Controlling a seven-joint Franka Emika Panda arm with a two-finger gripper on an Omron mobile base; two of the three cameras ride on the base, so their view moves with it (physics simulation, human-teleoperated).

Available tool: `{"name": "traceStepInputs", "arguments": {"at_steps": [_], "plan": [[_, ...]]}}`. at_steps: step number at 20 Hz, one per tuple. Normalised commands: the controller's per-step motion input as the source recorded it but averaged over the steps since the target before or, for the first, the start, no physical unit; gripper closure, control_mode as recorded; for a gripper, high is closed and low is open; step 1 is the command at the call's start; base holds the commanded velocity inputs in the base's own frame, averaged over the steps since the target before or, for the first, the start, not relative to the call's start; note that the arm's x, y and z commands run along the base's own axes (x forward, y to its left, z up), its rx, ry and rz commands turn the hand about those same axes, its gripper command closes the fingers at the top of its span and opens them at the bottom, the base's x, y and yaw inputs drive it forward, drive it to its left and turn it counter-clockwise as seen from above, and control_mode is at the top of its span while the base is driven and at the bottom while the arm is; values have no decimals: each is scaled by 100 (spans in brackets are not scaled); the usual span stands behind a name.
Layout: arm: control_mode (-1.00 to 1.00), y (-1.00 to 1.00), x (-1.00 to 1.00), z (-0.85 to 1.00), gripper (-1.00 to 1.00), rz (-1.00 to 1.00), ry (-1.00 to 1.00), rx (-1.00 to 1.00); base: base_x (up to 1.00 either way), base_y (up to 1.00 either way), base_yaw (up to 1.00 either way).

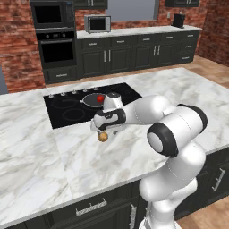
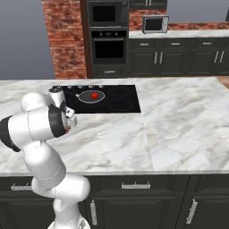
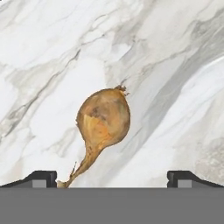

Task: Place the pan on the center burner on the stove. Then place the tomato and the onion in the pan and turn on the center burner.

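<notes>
A: Three large items first. The marble bench carries everything; the stove is set flush into it; the white arm reaches down over bare marble in front of the glass.

B: And the smaller ones?

A: The pan sits on the center burner with the tomato inside. The onion lies on the marble just below the claw, its stalk trailing toward one fingertip. The claw is released, its jaws spread wide on either side of the bulb and gripping nothing.

B: What could go wrong from here?

A: Likely the bulb rolls. It is round and rests on a smooth slab, so a finger landing off-centre, or catching the stalk, could push it aside before the jaws meet. A grip too near the tapered end might also squeeze it out.

B: Anything in the way?

A: The route to the pan looks open. The tomato takes up part of the pan, and the knobs stand behind it. The wall ovens and microwave are well apart.
</notes>
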Motion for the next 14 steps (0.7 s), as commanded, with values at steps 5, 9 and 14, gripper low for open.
{"name": "traceStepInputs", "arguments": {"at_steps": [5, 9, 14], "plan": [[-100, 3, 5, -13, -100, -5, 0, 0, 0, 0, 0], [-100, 4, 6, -15, -100, -4, 0, 0, 0, 0, 0], [-100, 6, 10, -14, -100, -4, 0, 0, 0, 0, 0]]}}
